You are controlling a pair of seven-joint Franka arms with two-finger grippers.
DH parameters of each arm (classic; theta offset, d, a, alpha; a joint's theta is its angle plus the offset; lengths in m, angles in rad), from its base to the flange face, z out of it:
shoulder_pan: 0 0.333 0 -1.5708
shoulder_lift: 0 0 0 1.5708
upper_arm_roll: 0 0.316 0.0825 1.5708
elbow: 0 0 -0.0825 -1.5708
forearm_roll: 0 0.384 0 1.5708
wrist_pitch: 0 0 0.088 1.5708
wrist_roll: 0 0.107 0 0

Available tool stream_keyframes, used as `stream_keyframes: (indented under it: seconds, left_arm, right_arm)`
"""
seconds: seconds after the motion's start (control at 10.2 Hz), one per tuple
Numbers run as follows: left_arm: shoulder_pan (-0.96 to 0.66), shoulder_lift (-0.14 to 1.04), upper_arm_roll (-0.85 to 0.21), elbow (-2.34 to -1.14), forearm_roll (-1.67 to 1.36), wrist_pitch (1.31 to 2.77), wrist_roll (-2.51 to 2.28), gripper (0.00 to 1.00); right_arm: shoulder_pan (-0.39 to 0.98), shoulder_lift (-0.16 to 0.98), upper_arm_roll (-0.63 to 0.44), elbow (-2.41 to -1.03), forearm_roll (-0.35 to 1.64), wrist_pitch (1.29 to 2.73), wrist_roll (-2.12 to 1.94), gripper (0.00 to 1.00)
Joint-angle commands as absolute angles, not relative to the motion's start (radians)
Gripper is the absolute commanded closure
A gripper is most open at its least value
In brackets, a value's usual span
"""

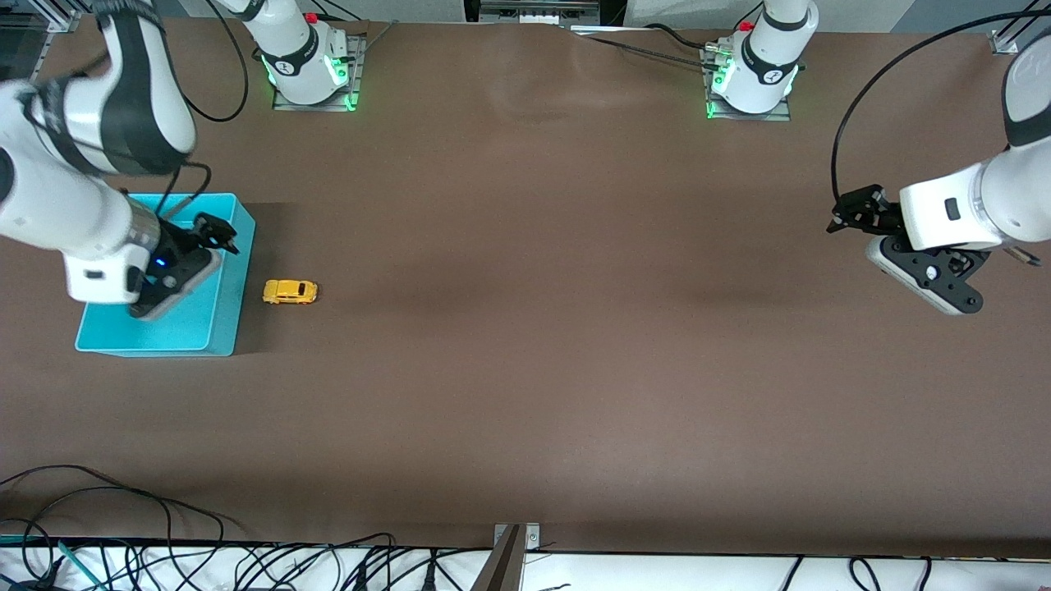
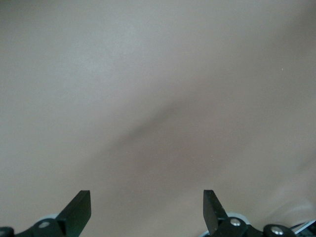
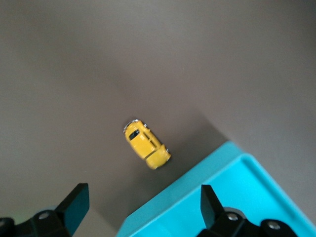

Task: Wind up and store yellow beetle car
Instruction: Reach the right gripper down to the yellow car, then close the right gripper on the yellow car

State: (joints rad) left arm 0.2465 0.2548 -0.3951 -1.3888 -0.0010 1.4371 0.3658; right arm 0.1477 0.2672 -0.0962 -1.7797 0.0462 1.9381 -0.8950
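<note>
Yellow beetle car (image 1: pixel 290 292) on table — beside turquoise bin (image 1: pixel 215 328).

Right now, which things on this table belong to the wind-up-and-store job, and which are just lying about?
Part of the job:
- toy car, on the table beside the bin
- bin
- right gripper, open, over the bin
- left gripper, open, waiting over bare table

Lying about:
- cables along the table's near edge
</note>
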Motion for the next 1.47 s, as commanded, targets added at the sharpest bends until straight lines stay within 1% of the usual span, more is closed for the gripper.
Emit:
stream_keyframes:
  seconds: [0.0,0.1,0.2,0.29,0.39,0.49,0.59,0.88,1.08,1.18,1.38]
  left_arm:
    - [0.110,0.143,-0.275,-1.456,-0.006,1.427,0.150,0.00]
    - [0.066,0.126,-0.215,-1.472,-0.009,1.439,0.126,0.00]
    - [0.014,0.106,-0.146,-1.492,-0.040,1.472,0.121,0.00]
    - [-0.026,0.065,-0.062,-1.553,-0.076,1.515,0.115,0.00]
    - [-0.032,0.017,-0.039,-1.624,-0.087,1.555,0.117,0.00]
    - [-0.034,-0.033,-0.037,-1.678,-0.071,1.580,0.114,0.00]
    - [-0.023,-0.038,-0.037,-1.686,-0.071,1.601,0.109,0.00]
    - [-0.026,-0.032,-0.051,-1.654,0.007,1.585,0.109,0.00]
    - [-0.029,-0.008,-0.051,-1.622,-0.002,1.566,0.106,0.00]
    - [-0.029,-0.006,-0.051,-1.620,-0.002,1.562,0.106,0.00]
    - [-0.025,-0.006,-0.046,-1.620,-0.003,1.560,0.106,0.00]
  right_arm:
    - [0.143,0.368,-0.100,-1.776,0.081,2.025,-1.200,0.00]
    - [0.143,0.382,-0.098,-1.796,0.081,2.028,-1.272,0.00]
    - [0.144,0.379,-0.097,-1.849,0.080,2.084,-1.305,0.00]
    - [0.144,0.377,-0.097,-1.921,0.080,2.189,-1.371,0.00]
    - [0.146,0.374,-0.097,-1.977,0.080,2.257,-1.391,0.00]
    - [0.152,0.368,-0.094,-2.020,0.072,2.267,-1.391,0.00]
    - [0.152,0.367,-0.094,-2.058,0.072,2.290,-1.391,0.00]
    - [0.156,0.365,-0.092,-2.158,0.064,2.419,-1.399,0.00]
    - [0.179,0.362,-0.089,-2.180,0.063,2.450,-1.414,0.00]
    - [0.195,0.362,-0.089,-2.206,0.061,2.501,-1.430,0.00]
    - [0.215,0.360,-0.091,-2.217,0.036,2.529,-1.440,0.00]
